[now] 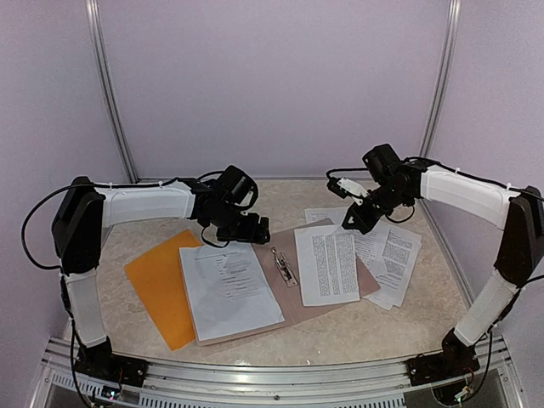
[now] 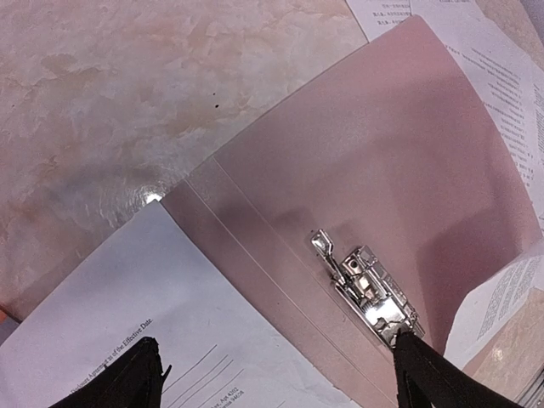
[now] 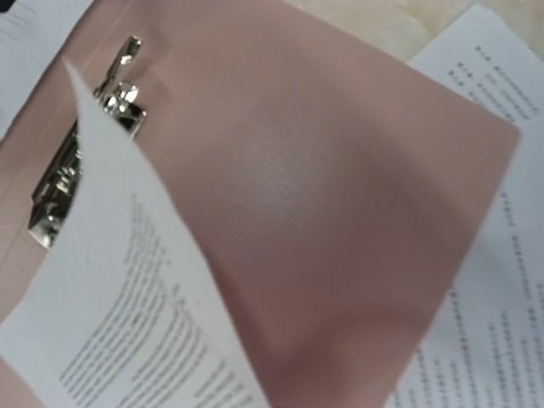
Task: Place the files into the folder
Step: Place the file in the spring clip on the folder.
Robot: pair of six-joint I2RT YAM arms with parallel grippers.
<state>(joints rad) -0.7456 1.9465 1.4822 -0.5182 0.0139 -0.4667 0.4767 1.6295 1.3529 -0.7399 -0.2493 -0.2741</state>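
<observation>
Over files, metal clip: left gripper spread wide, holding nothing.

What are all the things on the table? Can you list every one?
paper sheets: several, white with black print; a pile on the binder's left half, one held by the right gripper above its right half, more spread on the table to the right.
orange folder: one, orange, flat on the left of the table.
clip binder: one, pinkish brown, lying open in the middle.
metal clip: one, silver, on the binder's spine.
table: one, pale marbled beige, under everything.
left gripper: one, black, open, above the binder's far left edge.
right gripper: one, black, at the far edge of the right-hand sheets; it is shut.
</observation>
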